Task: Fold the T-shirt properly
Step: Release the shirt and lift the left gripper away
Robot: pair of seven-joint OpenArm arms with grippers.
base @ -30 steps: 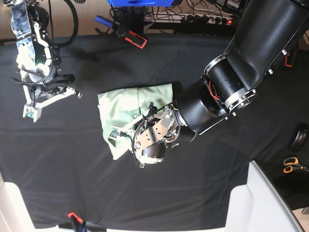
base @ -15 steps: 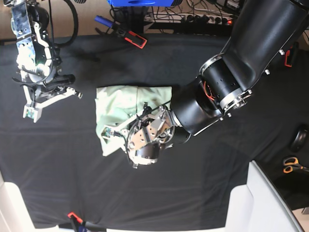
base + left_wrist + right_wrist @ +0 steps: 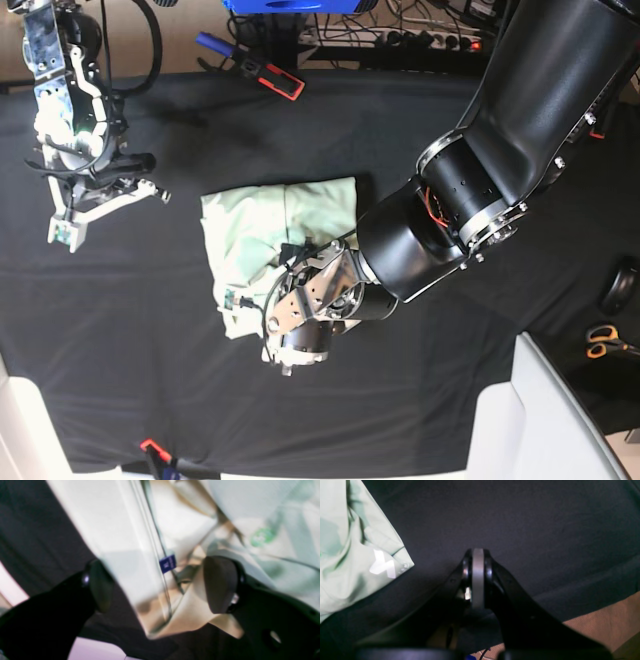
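The T-shirt (image 3: 270, 225) is seen bunched at the middle of the black-covered tabletop (image 3: 420, 400), its 5 o'clock part hidden under the left arm. The left end effector (image 3: 160, 585) is spread wide, released, with a hem and a small blue tag (image 3: 167, 563) lying between its pads; the cloth there is blurred. The right end effector (image 3: 477, 577) is clenched on nothing, over bare cloth at the tabletop's 10 o'clock corner, well apart from the shirt.

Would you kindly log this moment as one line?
pale mint-green cotton T-shirt: folded, on black cloth | left gripper: open over hem | right gripper: shut, aside
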